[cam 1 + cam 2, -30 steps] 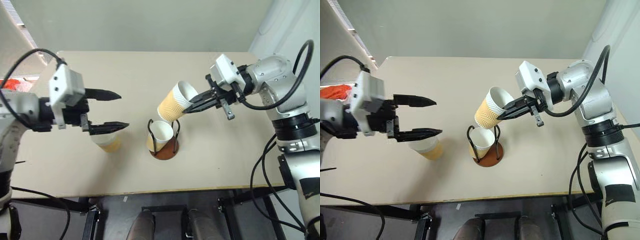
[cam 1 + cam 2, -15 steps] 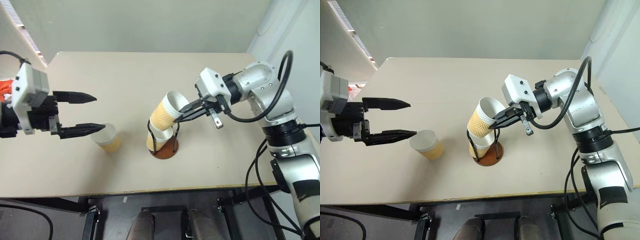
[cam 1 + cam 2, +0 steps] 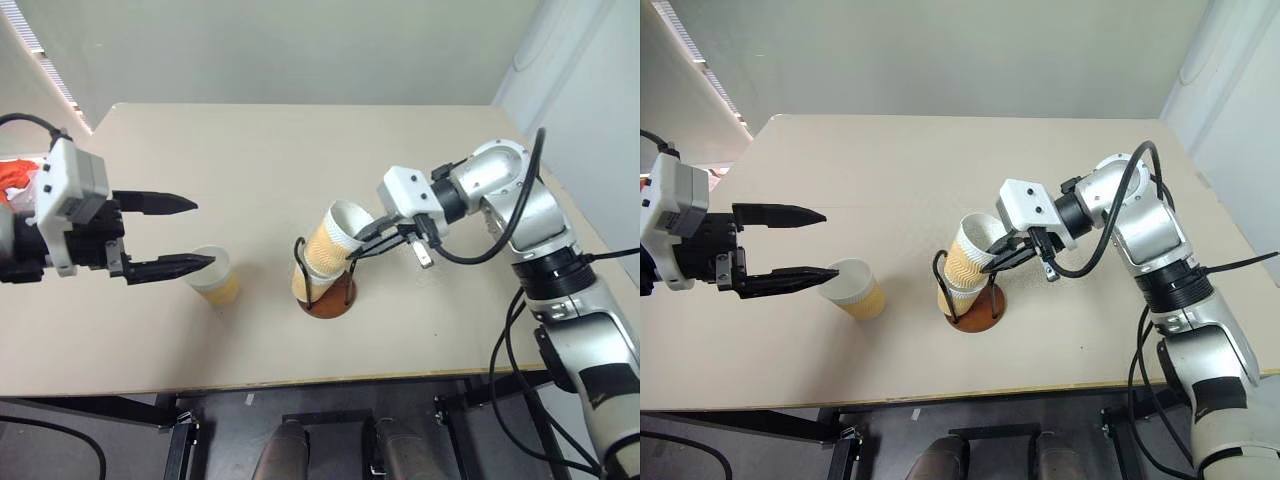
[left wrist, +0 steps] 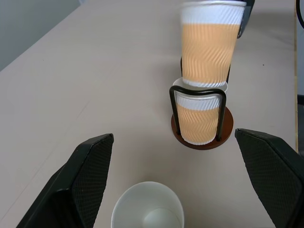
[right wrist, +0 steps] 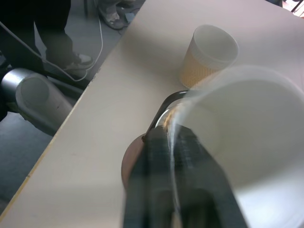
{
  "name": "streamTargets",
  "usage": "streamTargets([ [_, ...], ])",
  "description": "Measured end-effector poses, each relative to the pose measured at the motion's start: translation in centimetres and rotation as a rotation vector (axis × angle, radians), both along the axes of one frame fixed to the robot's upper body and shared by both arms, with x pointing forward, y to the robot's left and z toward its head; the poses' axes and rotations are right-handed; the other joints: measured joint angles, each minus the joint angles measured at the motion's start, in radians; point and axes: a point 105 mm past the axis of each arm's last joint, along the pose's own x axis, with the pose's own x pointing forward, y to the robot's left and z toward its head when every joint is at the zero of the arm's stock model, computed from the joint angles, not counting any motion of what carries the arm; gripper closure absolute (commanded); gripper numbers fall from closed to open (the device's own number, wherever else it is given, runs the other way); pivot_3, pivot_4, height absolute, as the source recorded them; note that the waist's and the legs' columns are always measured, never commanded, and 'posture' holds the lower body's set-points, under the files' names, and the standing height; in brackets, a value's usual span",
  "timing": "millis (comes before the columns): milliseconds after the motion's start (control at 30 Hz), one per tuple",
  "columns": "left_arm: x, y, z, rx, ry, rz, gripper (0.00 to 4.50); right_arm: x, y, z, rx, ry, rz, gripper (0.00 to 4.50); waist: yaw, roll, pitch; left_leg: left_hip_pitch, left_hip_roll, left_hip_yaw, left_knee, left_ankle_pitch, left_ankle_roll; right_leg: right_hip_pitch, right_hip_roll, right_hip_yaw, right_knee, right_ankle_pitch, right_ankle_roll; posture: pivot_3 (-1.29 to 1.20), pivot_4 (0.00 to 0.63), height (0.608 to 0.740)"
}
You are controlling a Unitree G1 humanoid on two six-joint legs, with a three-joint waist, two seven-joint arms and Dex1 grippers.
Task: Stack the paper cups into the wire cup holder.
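The right gripper (image 3: 987,268) pinches a tilted paper cup's (image 3: 970,252) rim above the holder (image 3: 972,303), while the left gripper (image 3: 822,243) gapes wide, empty.

A beige table (image 3: 300,160) fills the frame's middle; a red-orange object (image 3: 14,175) sits at the left edge.

— What do we see of the arms?
— Our right arm (image 3: 1145,235) is rounded silver metal with black joint rings and looping black cables. Each wrist carries a white boxy housing.
— And the tools?
— The left tool (image 3: 183,235) and right tool (image 3: 995,262) both end in two tapering black fingers, textured inside.
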Motion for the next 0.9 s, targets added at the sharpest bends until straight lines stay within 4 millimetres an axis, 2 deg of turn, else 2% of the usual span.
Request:
streamTargets([
  [333, -0.1, 0.5, -0.2, 0.048, 0.011, 0.006, 0.00, 0.1, 0.2, 0.1, 0.000, 0.004, -0.001, 0.02, 0.000, 0.000, 0.000, 0.000, 0.000, 0.000, 0.000, 0.000, 0.000, 0.000, 0.000, 0.000, 0.000, 0.000, 0.000, 0.00, 0.150, 0.740],
  [467, -0.1, 1.7, 0.0, 0.130, 0.015, 0.038, 0.00, -0.4, 0.2, 0.4, 0.010, 0.016, 0.022, 0.02, 0.000, 0.000, 0.000, 0.000, 0.000, 0.000, -0.001, 0.000, 0.000, -0.001, 0.000, 0.000, 0.000, 0.000, 0.000, 0.00, 0.150, 0.740],
  [633, -0.9, 2.7, -2.3, 0.237, 0.118, 0.025, 0.00, -0.6, 0.1, 1.7, 0.075, 0.040, 0.023, 0.02, -0.002, -0.001, 0.000, -0.002, 0.000, 0.000, -0.001, 0.000, 0.000, -0.002, 0.000, 0.000, 0.000, -0.001, -0.001, 0.00, 0.150, 0.740],
  [800, -1.2, 2.9, -3.3, 0.379, 0.148, -0.038, 0.00, -1.0, 3.2, 5.7, 0.321, 0.104, 0.029, 0.02, -0.002, -0.001, -0.001, -0.002, 0.001, 0.000, -0.003, 0.000, -0.001, -0.005, 0.002, 0.001, 0.001, -0.001, -0.005, 0.00, 0.150, 0.740],
  [900, -0.3, 3.0, -5.6, 0.441, 0.180, -0.034, 0.00, -1.1, 4.1, 5.7, 0.359, 0.140, 0.014, 0.02, 0.000, -0.001, -0.001, -0.003, 0.001, -0.001, -0.003, 0.000, -0.001, -0.006, 0.002, 0.000, 0.001, -0.001, -0.005, 0.00, 0.150, 0.740],
])
